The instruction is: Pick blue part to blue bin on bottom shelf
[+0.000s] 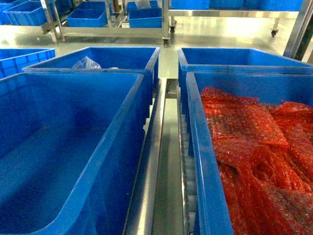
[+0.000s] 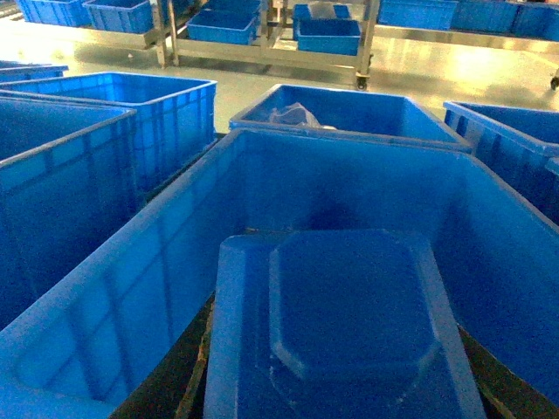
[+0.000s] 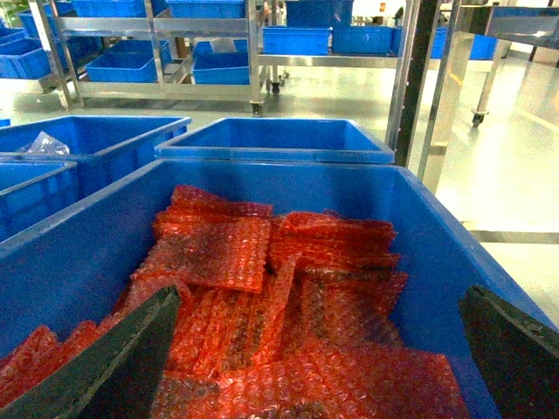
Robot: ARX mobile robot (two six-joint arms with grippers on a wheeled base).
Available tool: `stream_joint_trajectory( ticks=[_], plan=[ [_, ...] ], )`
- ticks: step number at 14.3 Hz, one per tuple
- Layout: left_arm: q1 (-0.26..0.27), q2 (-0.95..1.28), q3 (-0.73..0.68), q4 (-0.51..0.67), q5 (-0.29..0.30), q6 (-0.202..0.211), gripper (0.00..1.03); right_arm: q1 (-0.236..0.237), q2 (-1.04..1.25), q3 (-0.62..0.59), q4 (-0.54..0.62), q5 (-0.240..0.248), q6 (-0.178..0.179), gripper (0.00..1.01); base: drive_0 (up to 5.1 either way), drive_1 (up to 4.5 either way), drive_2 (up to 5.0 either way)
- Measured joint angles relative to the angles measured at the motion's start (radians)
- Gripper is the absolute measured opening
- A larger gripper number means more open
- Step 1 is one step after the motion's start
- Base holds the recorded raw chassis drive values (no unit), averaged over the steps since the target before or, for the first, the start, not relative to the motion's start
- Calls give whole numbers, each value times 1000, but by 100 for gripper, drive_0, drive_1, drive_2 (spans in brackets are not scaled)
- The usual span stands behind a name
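Left gripper point(image 2: 336, 349): holds blue part point(image 2: 349, 323) at blue bin's near edge.
Right gripper point(image 3: 314, 349): spread wide above red bubble wrap point(image 3: 262, 288).

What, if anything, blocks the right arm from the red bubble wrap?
Probably nothing, so yes: the bin is open-topped, the wrap lies uncovered, and the open tool hangs just above it.

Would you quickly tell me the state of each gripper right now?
Left gripper: shut on the blue part.
Right gripper: open, empty, above red bubble wrap.
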Motion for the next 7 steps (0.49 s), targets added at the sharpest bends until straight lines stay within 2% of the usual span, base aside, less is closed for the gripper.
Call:
stream_joint_trajectory(
  ticks=[3,4,5,6,7],
  plan=[
    [0,0,0,0,0,0,43,0,0,0,0,0,0,98,0,0,0],
    [-13,-3,-2,13,-29,2,43,0,0,0,0,0,0,98,0,0,0],
    [-103,-1,-3,42,-148,7,43,0,0,0,0,0,0,98,0,0,0],
    [-180,130,3,228,-202,5,43,0,0,0,1,0,0,98,0,0,0],
    [-203,355,40,428,-214,6,43,0,0,0,0,0,0,98,0,0,0]
  ],
)
